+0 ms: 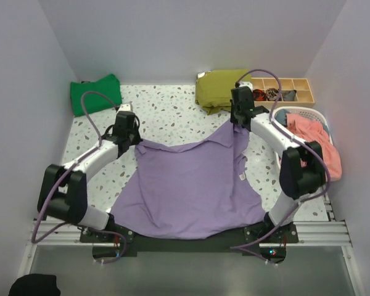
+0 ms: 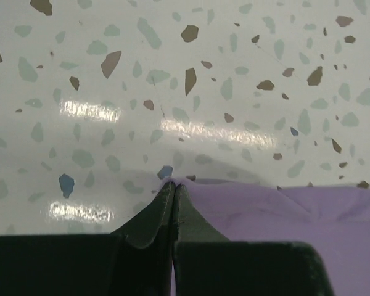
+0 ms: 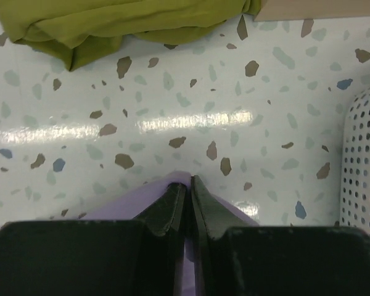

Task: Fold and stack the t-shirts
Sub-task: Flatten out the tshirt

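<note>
The left claw (image 2: 174, 185) is pinched tight on one far corner of the lavender t-shirt (image 1: 191, 185), its fingertips well above the speckled worktop (image 1: 172, 111). The right claw (image 3: 188, 180) is nearly closed, nipping the shirt's other far corner, which is raised into a peak. Between the two claws the shirt lies spread over the middle of the worktop, its near edge reaching the worktop's near edge between the arm bases, with a small white label (image 1: 242, 177) showing on its right side. A folded green t-shirt (image 1: 95, 94) sits in the far left corner. An olive-green cloth (image 3: 111, 24) lies at the far edge beside a wooden tray (image 1: 283, 89). A white basket (image 3: 364, 160) holding coral cloth (image 1: 314, 135) stands along the right edge.
</note>
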